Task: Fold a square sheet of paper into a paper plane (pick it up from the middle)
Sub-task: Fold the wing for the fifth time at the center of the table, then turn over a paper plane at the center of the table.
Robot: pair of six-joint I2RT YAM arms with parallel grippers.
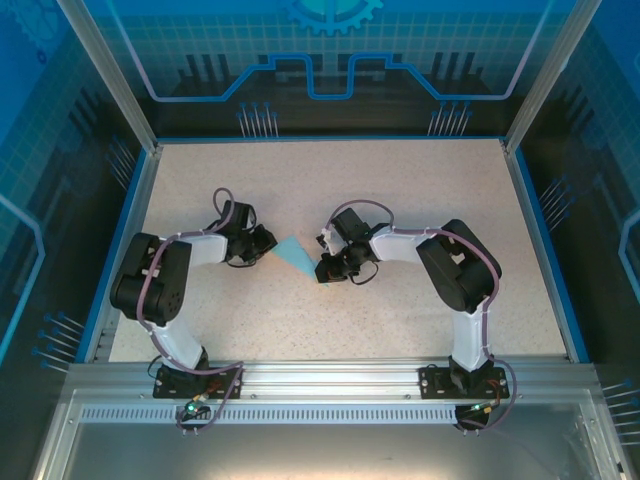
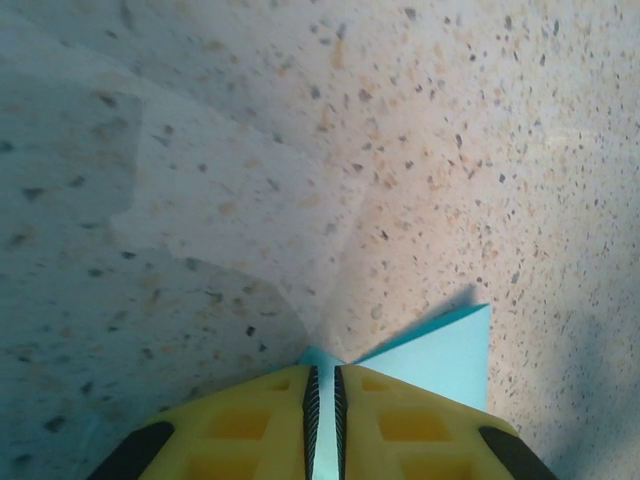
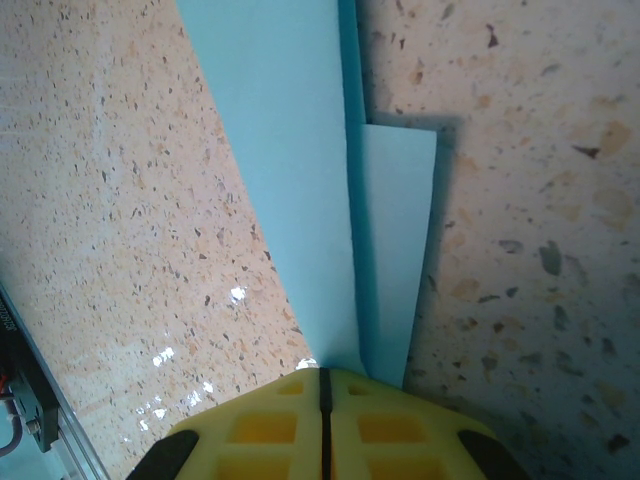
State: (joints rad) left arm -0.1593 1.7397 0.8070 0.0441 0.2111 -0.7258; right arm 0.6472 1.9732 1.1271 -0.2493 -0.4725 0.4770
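The blue paper (image 1: 295,254) is sitting around the middle of the speckled table (image 1: 420,190), already folded into a narrow pointed shape, and it's being held only by the right gripper. From above, the two arms are bending inward and facing each other with the paper stretching between their tips.

The right gripper (image 3: 322,378) is pinching the near end of it, with its yellow fingers (image 3: 260,430) pressing tight together and the paper coming straight out of the tips. From that wrist camera the paper is showing two layers: a long strip running away from the camera, and a shorter flap lying just beside it on the right.

The left gripper (image 2: 323,378) is partly open around a corner. A sliver of blue is showing in the thin gap between its pads, and a triangle of paper is poking out to the right over the table.
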